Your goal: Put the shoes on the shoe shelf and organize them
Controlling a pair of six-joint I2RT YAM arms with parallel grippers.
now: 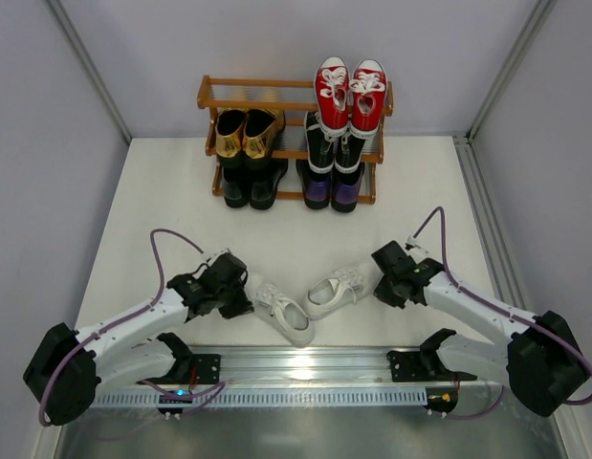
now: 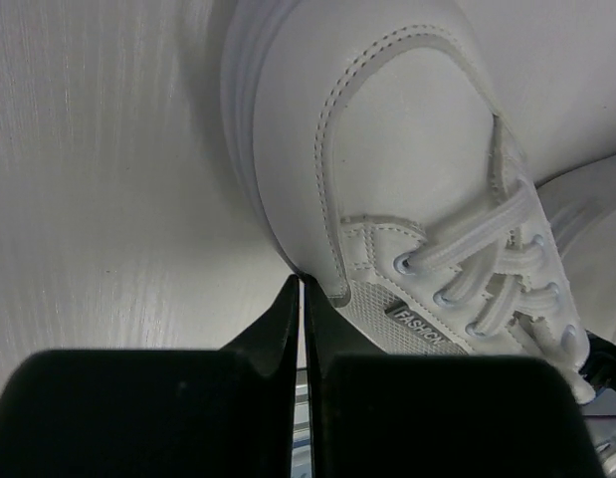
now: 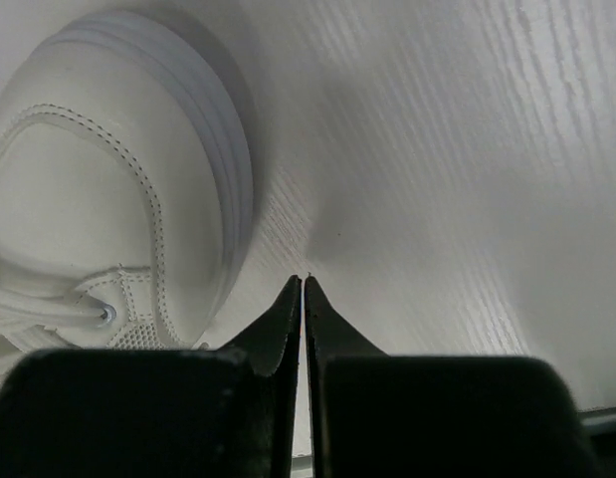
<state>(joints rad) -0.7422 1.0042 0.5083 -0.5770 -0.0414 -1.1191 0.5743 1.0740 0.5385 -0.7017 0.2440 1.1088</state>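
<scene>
Two white sneakers (image 1: 281, 311), seen from above, lie on the table (image 1: 276, 229), short of the shoe shelf (image 1: 211, 96) holding the other pairs (image 1: 350, 91). Left wrist: left gripper (image 2: 300, 282) closed, empty, tips touching a sneaker's sole. Right wrist: right gripper (image 3: 303, 282) closed, empty, just beside its sneaker.

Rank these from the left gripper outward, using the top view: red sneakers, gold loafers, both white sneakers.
1. Left white sneaker, beside the left gripper.
2. Right white sneaker, just right of it.
3. Gold loafers, left on the shelf.
4. Red sneakers, top right.
</scene>
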